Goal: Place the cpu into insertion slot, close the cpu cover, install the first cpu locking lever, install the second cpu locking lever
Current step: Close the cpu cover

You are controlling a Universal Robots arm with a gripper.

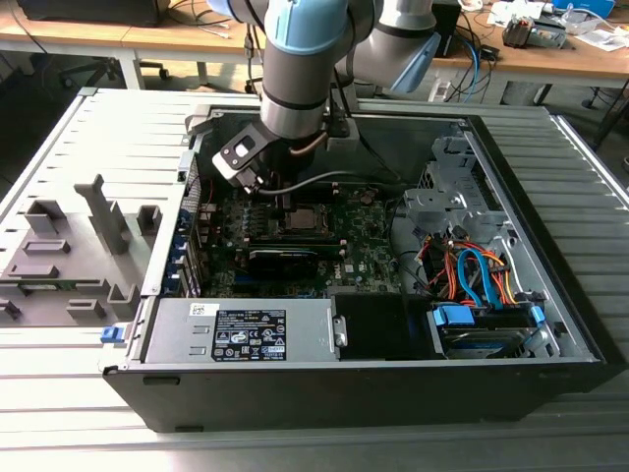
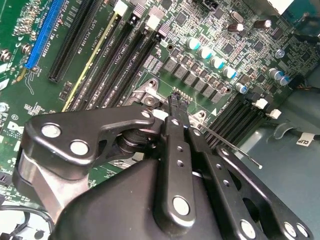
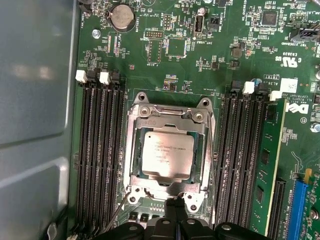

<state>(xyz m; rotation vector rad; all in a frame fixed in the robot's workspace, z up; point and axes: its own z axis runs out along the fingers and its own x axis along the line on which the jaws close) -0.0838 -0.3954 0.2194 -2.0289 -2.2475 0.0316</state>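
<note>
First wrist view: on the green circuit board (image 3: 175, 65), the thin silvery metal cpu cover (image 3: 167, 117) lies closed over the silvery-grey square cpu (image 3: 167, 155). My black fingers (image 3: 174, 210), pressed together, sit at the cover's edge beside a wire locking lever (image 3: 119, 212); a slip could gouge the board.

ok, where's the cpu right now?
In the first wrist view the cpu lies framed by the cpu cover, between two banks of memory slots, with the gripper at the cover's edge.
</note>
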